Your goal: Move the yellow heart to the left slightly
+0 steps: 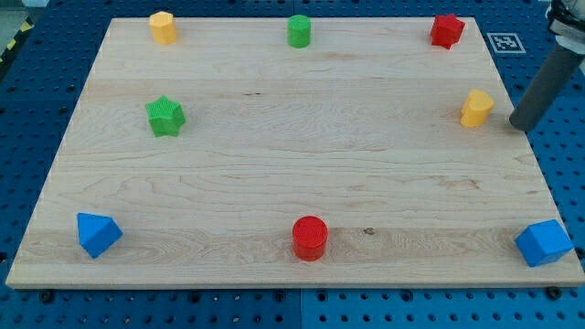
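Note:
The yellow heart (476,108) stands near the right edge of the wooden board (292,164), in the upper half of the view. My tip (518,126) is just right of the heart, by the board's right edge, with a small gap between them. The dark rod slants up to the view's top right.
Another yellow block (163,27), a green cylinder (299,30) and a red star (447,30) stand along the top edge. A green star (165,116) is at the left. A blue block (98,234), a red cylinder (310,238) and another blue block (544,242) line the bottom edge.

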`<control>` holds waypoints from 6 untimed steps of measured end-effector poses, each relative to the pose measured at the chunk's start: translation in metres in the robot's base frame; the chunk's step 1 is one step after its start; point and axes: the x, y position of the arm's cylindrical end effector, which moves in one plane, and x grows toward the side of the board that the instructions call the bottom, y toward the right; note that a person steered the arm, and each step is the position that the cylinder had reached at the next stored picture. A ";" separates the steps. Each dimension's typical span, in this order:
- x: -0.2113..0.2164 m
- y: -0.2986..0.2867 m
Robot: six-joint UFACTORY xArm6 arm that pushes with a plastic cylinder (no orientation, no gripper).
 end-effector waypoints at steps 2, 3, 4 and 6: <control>-0.008 -0.023; -0.008 -0.024; -0.025 -0.025; -0.031 -0.028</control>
